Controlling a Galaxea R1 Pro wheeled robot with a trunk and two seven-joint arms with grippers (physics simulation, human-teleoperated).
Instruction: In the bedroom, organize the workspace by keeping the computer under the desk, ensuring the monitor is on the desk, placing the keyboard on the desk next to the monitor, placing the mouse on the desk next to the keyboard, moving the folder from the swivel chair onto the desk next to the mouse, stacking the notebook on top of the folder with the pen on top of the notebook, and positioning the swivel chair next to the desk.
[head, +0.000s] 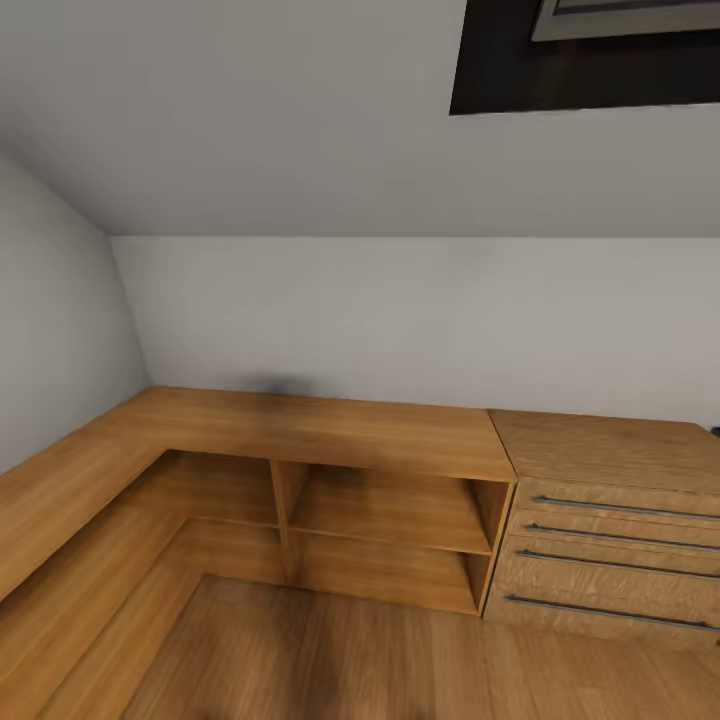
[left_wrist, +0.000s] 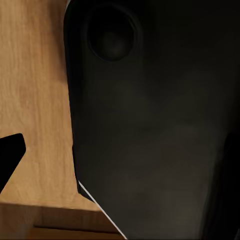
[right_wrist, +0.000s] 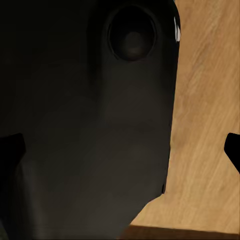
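I am in the bedroom, facing a corner under the sloped white ceiling (head: 300, 120). The desk, computer, monitor, keyboard, mouse, folder, notebook, pen and swivel chair are out of view. My left gripper (left_wrist: 120, 160) hangs over the light wood floor (left_wrist: 35, 100) beside my own dark body (left_wrist: 160, 125). One black fingertip (left_wrist: 10, 155) sits at the picture's edge. My right gripper (right_wrist: 120, 150) is open, its fingertips (right_wrist: 232, 150) far apart with nothing held between them, over the wood floor (right_wrist: 205, 125).
A light-wood L-shaped shelf unit (head: 330, 430) with open compartments runs along the wall and down the left side. A light-wood drawer chest (head: 610, 520) with bar handles stands at its right. A dark-framed skylight (head: 590, 60) is overhead. Bare floor (head: 350, 650) lies ahead.
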